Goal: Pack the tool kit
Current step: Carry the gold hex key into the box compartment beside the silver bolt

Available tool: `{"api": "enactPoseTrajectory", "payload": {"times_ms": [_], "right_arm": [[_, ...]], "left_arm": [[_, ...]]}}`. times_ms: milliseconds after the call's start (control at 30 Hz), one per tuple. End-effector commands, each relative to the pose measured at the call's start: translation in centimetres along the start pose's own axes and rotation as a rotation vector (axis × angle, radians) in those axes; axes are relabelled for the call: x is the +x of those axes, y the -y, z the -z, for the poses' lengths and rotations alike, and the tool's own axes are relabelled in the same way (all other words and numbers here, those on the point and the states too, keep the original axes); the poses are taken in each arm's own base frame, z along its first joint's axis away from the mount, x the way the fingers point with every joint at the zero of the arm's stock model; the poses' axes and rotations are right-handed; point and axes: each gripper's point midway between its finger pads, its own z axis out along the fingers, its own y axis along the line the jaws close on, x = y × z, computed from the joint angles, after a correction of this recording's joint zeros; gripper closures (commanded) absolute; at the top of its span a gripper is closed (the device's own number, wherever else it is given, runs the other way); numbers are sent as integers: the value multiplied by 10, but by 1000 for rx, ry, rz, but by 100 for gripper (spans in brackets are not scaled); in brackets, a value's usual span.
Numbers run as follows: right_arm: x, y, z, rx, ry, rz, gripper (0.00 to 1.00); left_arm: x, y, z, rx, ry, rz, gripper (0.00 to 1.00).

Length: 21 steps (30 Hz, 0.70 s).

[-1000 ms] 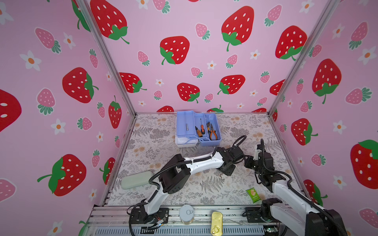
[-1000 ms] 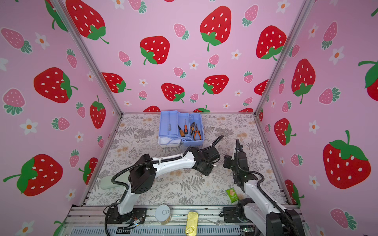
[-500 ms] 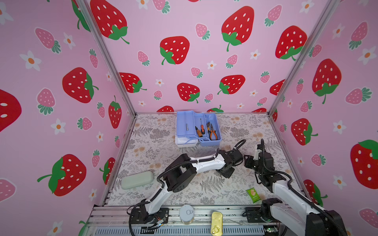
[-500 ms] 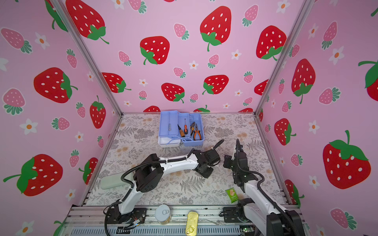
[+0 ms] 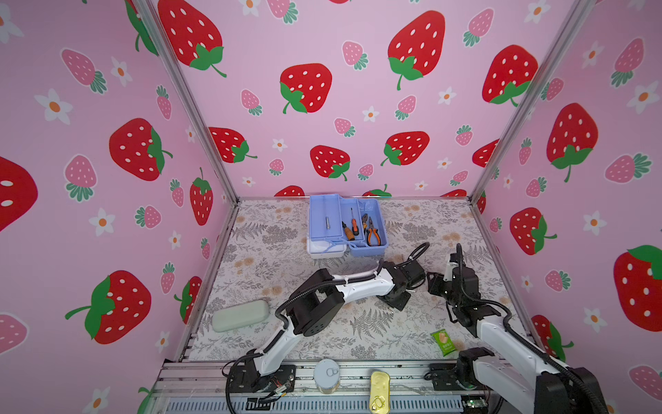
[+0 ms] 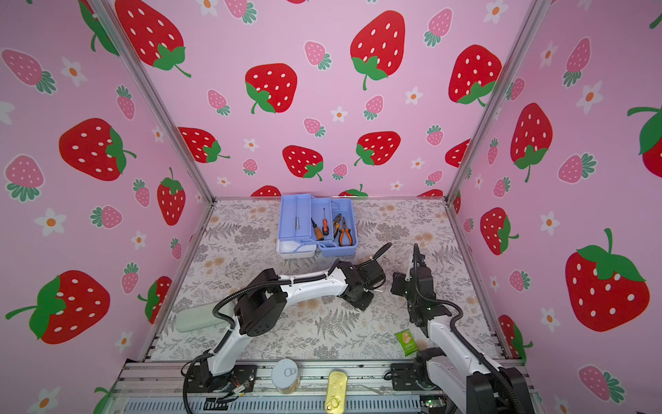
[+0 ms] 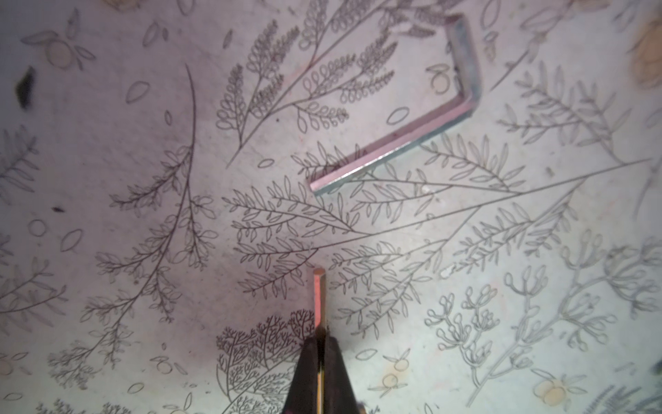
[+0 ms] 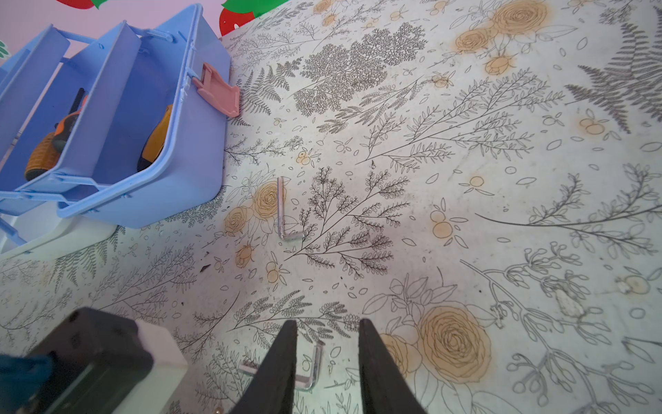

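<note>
Left pincer (image 7: 321, 337) is pressed together on a thin silver hex key (image 7: 318, 297), pinching it by one end so the straight shaft pokes out past my fingertips. Whether it is off the pale floral-printed desk (image 7: 143, 161) I cannot tell. Larger L-shaped silver hex key (image 7: 412, 139) lies flat on the desk just beyond, untouched. Right pincer (image 8: 327, 322) is spread and empty, hovering low beside my left wrist. A bent key lies on the desk under it, possibly that same larger one; not sure. The open tool kit sits at the back middle of the desk, well apart from both pincers. Its light blue plastic base (image 5: 369, 251) has the light blue compartment tray (image 5: 324, 215) swung out beside it, and the white lid (image 5: 324, 252) shows below the tray's front edge. Orange-handled pliers (image 5: 372, 234) and orange-handled screwdrivers (image 5: 354, 226) lie in the base, and the pink latch (image 8: 218, 93) hangs open. One small bent hex key (image 8: 282, 211) lies on the desk near the base's corner. My reading: I am gathering the loose hex keys, with this one freshly pinched. Next comes a straight lift, a carry back to the kit and a release over a compartment. The grip sits at the very end of a thin smooth rod, so it may swivel; go slowly. At least two keys remain out, and the kit is not yet closed.
</note>
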Motion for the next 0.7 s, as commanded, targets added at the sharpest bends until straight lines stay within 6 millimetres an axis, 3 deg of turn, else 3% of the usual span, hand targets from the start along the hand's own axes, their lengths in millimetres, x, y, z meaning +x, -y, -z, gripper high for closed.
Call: {"api": "enactPoseTrajectory", "payload": {"times_ms": [0, 67, 300, 367, 467, 667], "right_arm": [[-10, -2, 1, -3, 22, -3, 68], [-11, -2, 1, -4, 24, -4, 68], [-10, -3, 1, -7, 19, -6, 68], [-10, -3, 1, -6, 20, -4, 68], [-9, -3, 1, -8, 18, -5, 68], [-9, -3, 0, -5, 17, -3, 68]], "left_arm": [[-2, -28, 9, 9, 4, 103, 100], [-12, -44, 31, 31, 52, 158, 100], [-51, -91, 134, 42, 274, 236, 100], [-57, -116, 156, 6, 323, 269, 100], [-62, -169, 183, -121, 379, 318, 100], [-61, -267, 214, -245, 448, 518, 100]]}}
